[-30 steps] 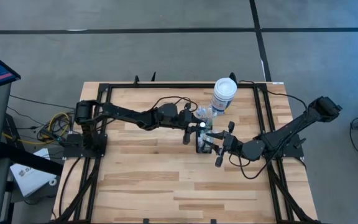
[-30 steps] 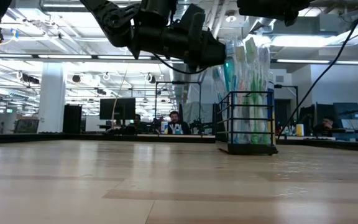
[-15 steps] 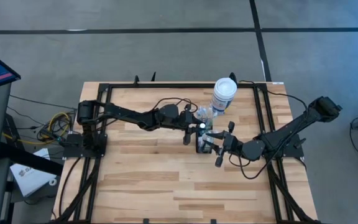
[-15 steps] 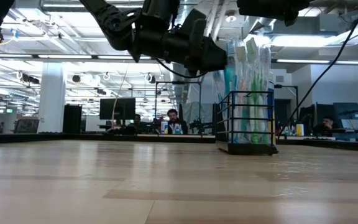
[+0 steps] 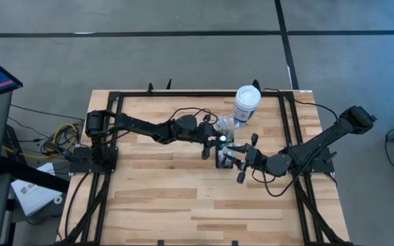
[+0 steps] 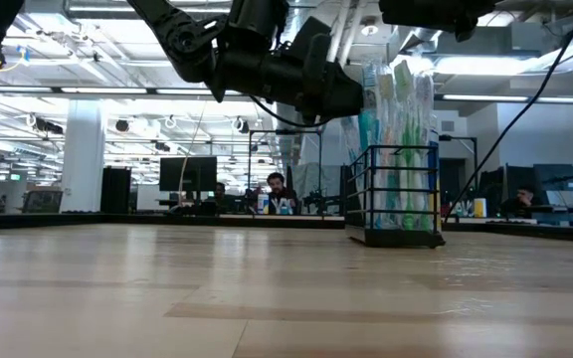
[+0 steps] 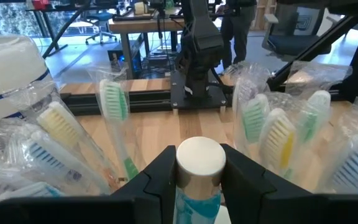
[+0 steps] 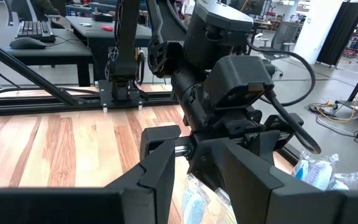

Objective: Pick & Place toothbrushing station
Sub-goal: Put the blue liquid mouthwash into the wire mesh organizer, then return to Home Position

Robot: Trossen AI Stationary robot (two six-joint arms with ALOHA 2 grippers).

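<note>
— Where's the station (image 6: pixel 394 197)?

— Near the middle of the table (image 5: pixel 156 198), a bit toward the right side — a small black wire caddy standing upright, just in front of the white canister (image 5: pixel 246 104) with the blue label.

— What's in it?

— Toothbrushes (image 6: pixel 394 109) in clear wrappers, packed upright and sticking out well above the rim. Green, yellow, blue and white bristle heads. In the middle of them stands a tube (image 7: pixel 200 163) with a round white cap and a teal body.

— And the arms?

— Both are at the caddy. The left gripper (image 7: pixel 200 171) reaches in from the left, its fingers (image 7: pixel 160 177) closed on either side of that white-capped tube — it has it just under the cap. The right gripper (image 8: pixel 190 163) comes in from the right, higher than the left one, facing the left wrist. Its jaws stand apart with wrapped brushes showing between them, but I can't tell whether it grips anything.

— Is the canister closed?

— White lid on top, standing upright.
</note>
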